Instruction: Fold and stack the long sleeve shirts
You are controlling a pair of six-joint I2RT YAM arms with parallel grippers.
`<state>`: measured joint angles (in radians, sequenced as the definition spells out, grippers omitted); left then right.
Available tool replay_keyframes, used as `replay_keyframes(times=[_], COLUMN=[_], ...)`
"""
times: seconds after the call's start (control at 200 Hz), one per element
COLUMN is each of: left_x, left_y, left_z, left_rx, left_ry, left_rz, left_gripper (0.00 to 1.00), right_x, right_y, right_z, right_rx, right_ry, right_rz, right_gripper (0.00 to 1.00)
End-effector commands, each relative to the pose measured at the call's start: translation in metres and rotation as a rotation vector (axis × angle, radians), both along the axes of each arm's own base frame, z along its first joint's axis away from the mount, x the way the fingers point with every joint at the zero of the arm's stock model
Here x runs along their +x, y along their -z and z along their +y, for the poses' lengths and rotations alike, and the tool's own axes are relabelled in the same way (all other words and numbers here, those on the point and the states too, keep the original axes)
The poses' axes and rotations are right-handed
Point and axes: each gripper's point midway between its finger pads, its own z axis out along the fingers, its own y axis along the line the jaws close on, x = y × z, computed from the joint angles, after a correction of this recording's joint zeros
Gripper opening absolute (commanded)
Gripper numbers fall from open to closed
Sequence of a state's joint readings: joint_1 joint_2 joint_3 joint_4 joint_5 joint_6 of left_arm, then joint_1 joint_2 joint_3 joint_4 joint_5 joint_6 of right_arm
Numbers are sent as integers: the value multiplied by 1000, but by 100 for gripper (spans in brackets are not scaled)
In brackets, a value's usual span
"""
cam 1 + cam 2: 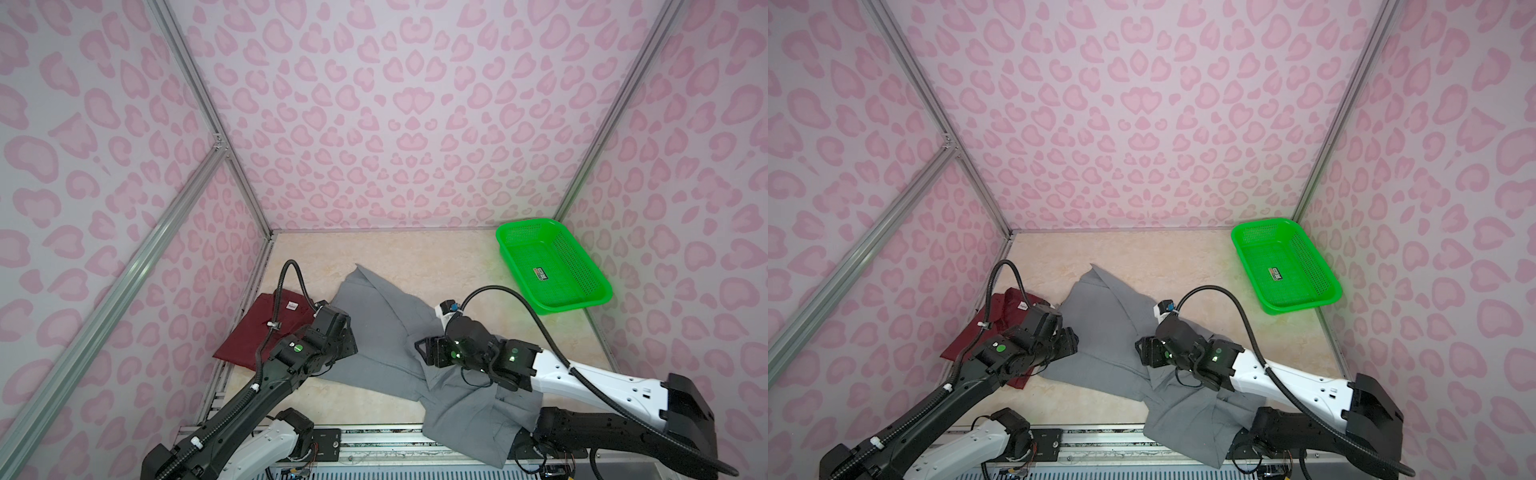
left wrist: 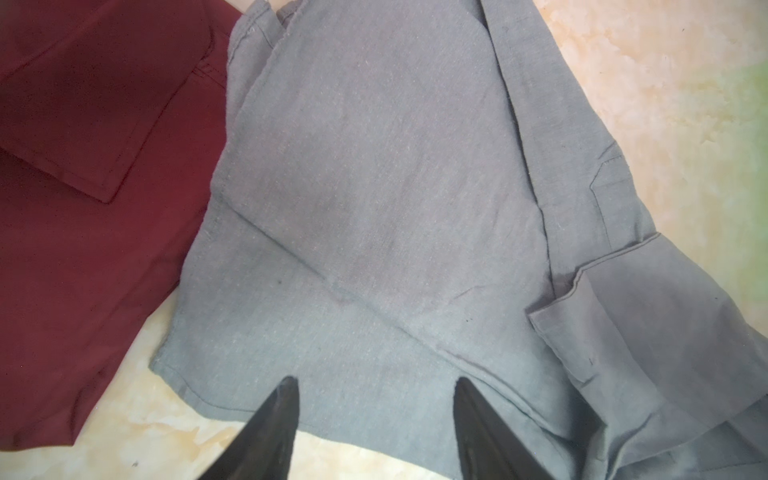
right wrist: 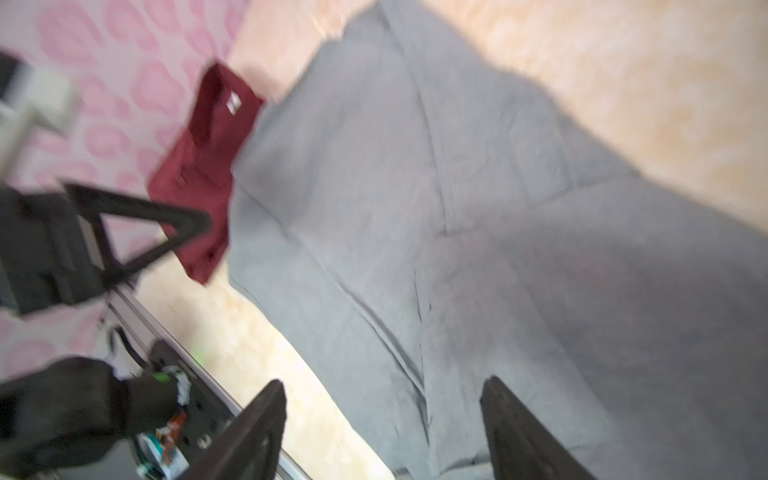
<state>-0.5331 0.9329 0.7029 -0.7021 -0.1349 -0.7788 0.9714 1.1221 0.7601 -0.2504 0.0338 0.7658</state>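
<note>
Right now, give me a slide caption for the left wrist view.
Open left gripper over the hem of the grey shirt, maroon shirt beside it on the pale marbled table.

I see grey shirt (image 2: pixel 374 187) spread mostly flat on tan marbled table (image 2: pixel 665 83), hem nearest my left gripper (image 2: pixel 376 380). Fingers (image 2: pixel 282 415) parted, tips over hem, nothing pinched; contact unclear. Grey cuff (image 2: pixel 582 316) lies on one side. Maroon shirt (image 2: pixel 91 208) opposite, edge meeting grey.
</note>
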Motion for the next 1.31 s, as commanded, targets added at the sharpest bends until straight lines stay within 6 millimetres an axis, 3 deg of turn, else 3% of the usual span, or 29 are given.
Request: replay_keyframes(times=[0.0,0.1,0.23,0.325,0.486,0.716,0.786,0.941,1.031,1.122,1.177,1.302], left_x=[3,3,3,1,-2,-3,-3,-2,-2,-2,-3,-4], left_y=[-1,-3,-5,-4,2,12,14,12,13,14,15,18], left_z=[0,0,0,0,1,0,-2,-4,-4,-4,-4,-3], left_rx=[-5,-6,-8,-12,-20,-28,-32,-41,-39,-43,-42,-39], left_ry=[-10,-8,-8,-9,-14,-17,-14,-12,-12,-14,-13,-15], left_rz=[-15,-19,-23,-22,-12,4,9,5,7,9,11,17], left_gripper=[62,61,62,62,61,61,61,61,61,61,61,61], right_x=[22,45,57,54,39,33,33,40,46,53,58,69], right_y=[13,28,58,86,114,115,118,116,121,129,130,113], right_z=[-44,-68,-88,-102,-98,-112,-107,-87,-81,-77,-76,-72], right_rx=[-65,-33,-4,34,95,45,69,128,114,107,97,48], right_ry=[121,175,242,278,278,312,293,209,190,180,180,164], right_rz=[27,91,187,317,394,315,321,311,320,329,324,262], right_gripper=[85,85,85,83,75,67,58,49,37,18,13,0])
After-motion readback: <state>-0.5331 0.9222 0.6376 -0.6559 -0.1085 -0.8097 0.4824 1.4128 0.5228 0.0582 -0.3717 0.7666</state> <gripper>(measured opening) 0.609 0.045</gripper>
